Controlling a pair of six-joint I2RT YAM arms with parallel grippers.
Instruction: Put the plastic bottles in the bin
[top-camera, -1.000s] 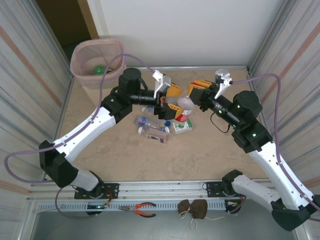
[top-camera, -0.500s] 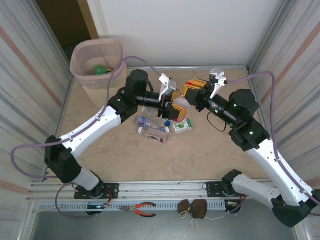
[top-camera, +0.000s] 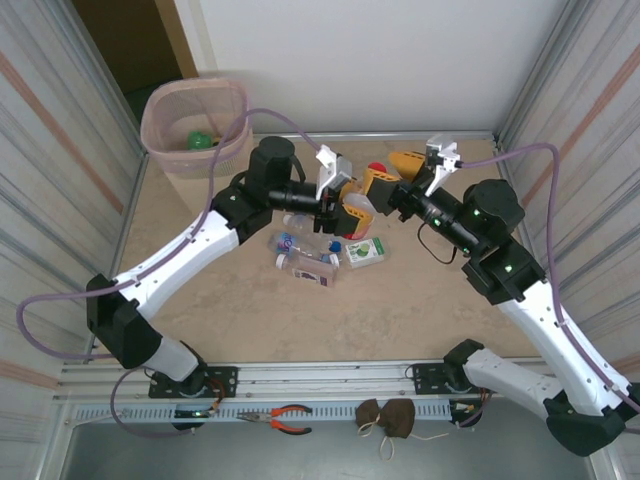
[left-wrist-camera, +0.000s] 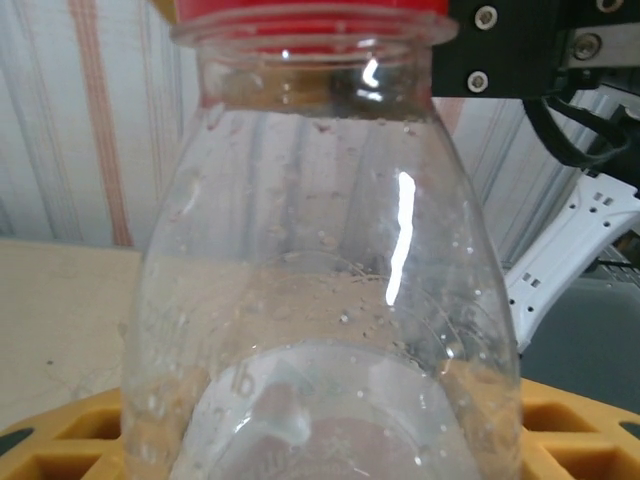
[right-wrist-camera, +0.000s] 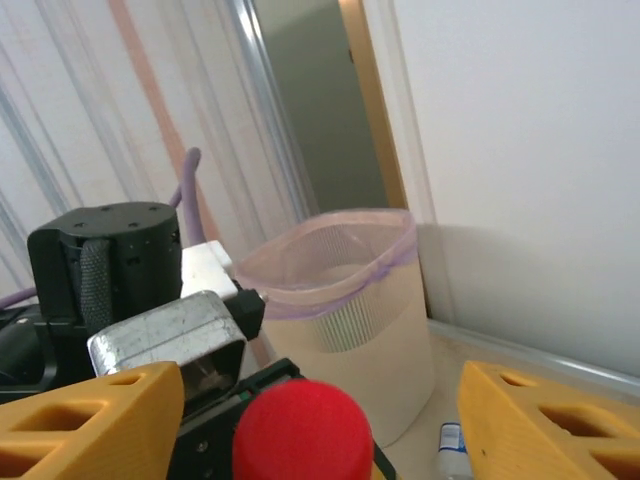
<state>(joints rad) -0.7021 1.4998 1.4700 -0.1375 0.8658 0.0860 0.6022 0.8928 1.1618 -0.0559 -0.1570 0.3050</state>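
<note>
Currently left gripper (left-wrist-camera: 320, 445) jaws clamped on clear bottle (left-wrist-camera: 320, 260); long axis stands up across the way they point, red cap (right-wrist-camera: 300, 432) pointing between right gripper (right-wrist-camera: 320, 415) jaws, spread apart.

No legible txt or nos.; bottle labels (top-camera: 365, 252) too small & blurred to read.

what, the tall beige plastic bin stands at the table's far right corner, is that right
No. The tall beige plastic bin with the pink liner stands at the far left corner of the table, not right; the top external view shows it.
</note>
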